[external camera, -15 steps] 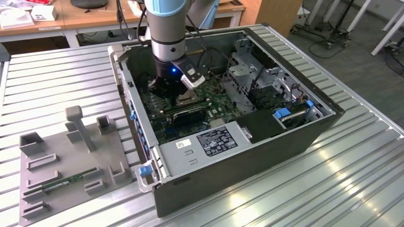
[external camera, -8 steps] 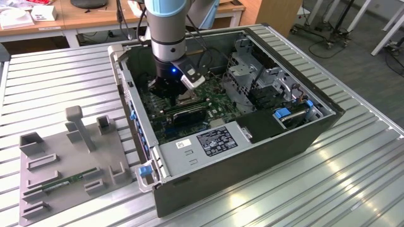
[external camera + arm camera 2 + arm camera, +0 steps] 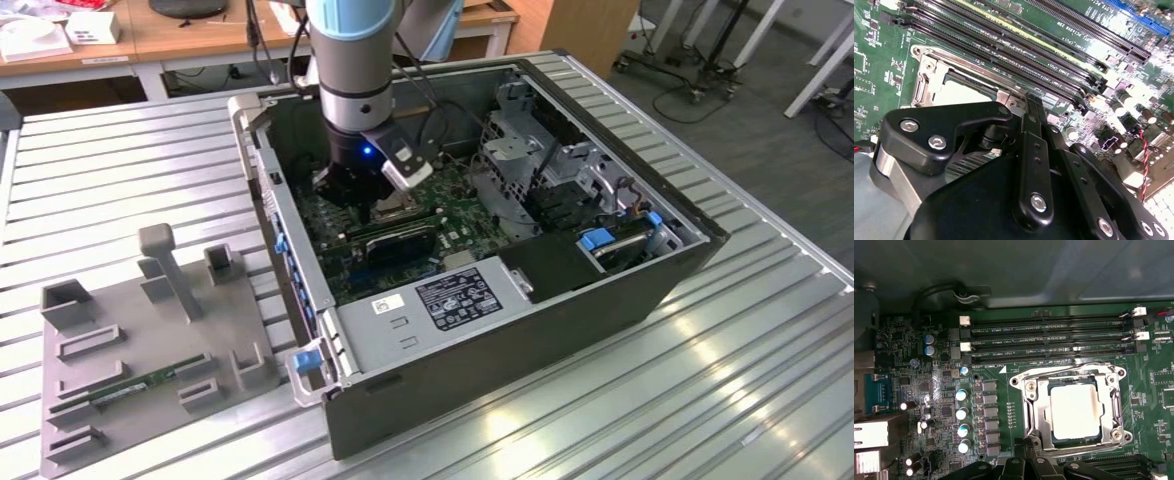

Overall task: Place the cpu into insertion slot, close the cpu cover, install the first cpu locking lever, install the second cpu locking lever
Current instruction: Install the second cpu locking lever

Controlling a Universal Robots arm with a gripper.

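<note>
Gripper point(image 3: 1029, 452) at cpu cover point(image 3: 1035, 416), cpu point(image 3: 1076, 408) seated, memory slots point(image 3: 1049, 342) beside

In the second wrist view, the black gripper point(image 3: 1029, 107) reached down over the green motherboard point(image 3: 884, 75), its narrow tip meeting the edge of the socket. The cpu cover point(image 3: 929, 75), a silvery metal frame, lay flat around the cpu point(image 3: 961, 92), whose pale face showed through the cut-out centre. Just beside the socket ran a bank of long dark memory slots point(image 3: 1019, 50). A twisted red-and-black wire point(image 3: 1145, 155) crossed the board near some small capacitors point(image 3: 1126, 120).
</note>
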